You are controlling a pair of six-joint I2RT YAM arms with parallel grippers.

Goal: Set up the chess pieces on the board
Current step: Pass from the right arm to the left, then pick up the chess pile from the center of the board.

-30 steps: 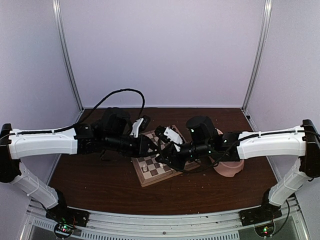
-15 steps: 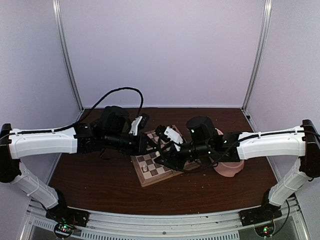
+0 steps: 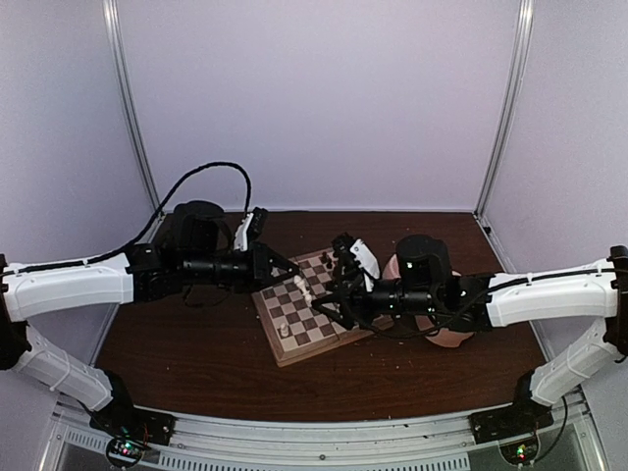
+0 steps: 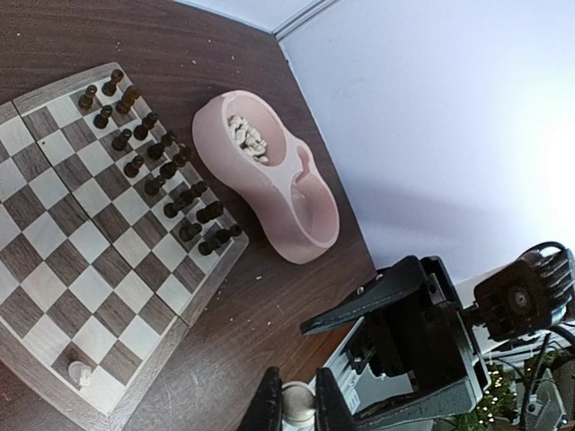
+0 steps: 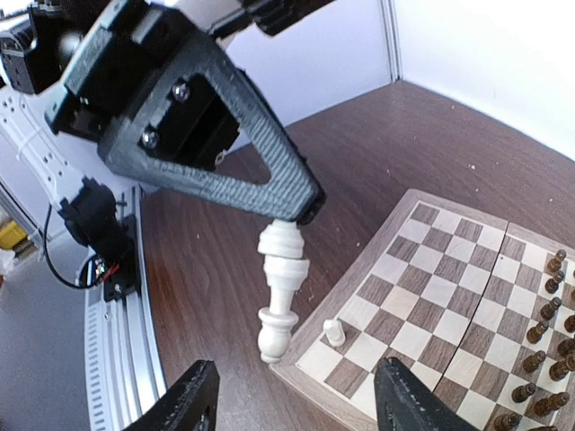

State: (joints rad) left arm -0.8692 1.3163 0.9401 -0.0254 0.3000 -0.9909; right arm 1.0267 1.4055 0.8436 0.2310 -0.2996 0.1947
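Currently we list: left gripper [image 4: 296,406] pinching one cream-white chess piece [image 5: 280,287] (hanging over the board [image 3: 294,345]); right gripper [image 5: 296,404] spread wide, empty.

Board [image 4: 54,233]: no lettering, no numbers readable.
Pink bowl [image 4: 310,215], 3 o'clock of board: no mark readable.
White left arm casing [image 3: 69,285]: no label legible.
White right arm casing [image 3: 549,294]: no label legible.
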